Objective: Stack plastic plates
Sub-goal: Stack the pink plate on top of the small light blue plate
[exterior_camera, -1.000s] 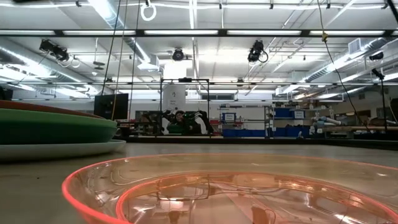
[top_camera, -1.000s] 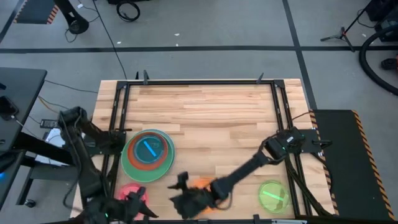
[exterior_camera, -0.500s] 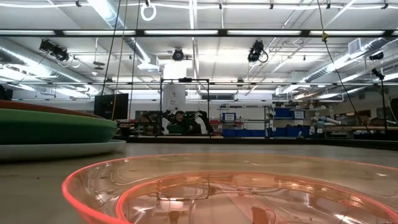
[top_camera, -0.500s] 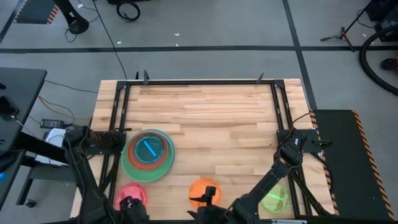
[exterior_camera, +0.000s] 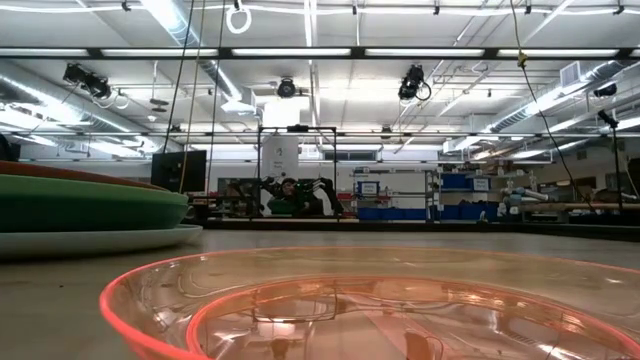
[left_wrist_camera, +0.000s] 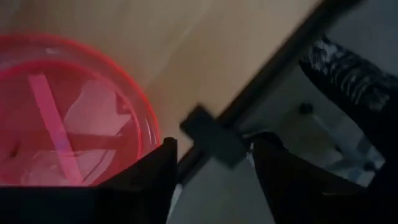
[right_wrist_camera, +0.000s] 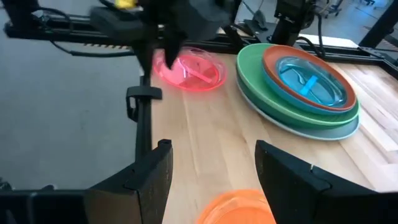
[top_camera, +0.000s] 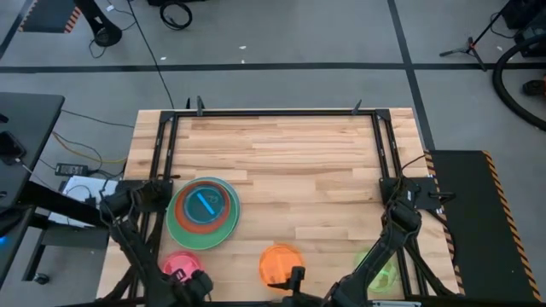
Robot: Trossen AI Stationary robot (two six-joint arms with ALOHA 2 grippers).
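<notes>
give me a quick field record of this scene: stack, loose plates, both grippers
stack: large plates nested at table's left, green outermost, red-orange and blue inside
pink plate: loose, near front-left corner
orange plate: loose, front centre
lime plate: loose, front right, partly under right arm
left gripper: jaws open, empty, beside pink plate at table edge
right gripper: jaws open, empty, near orange plate

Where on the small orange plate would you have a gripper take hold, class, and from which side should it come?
Take the orange plate by its thin raised rim, one finger inside and one outside. It lies flat and alone on the table, so there is little else to pinch. Come from the near edge, where the right gripper is, fingers apart. That is likely the easiest way in.
</notes>
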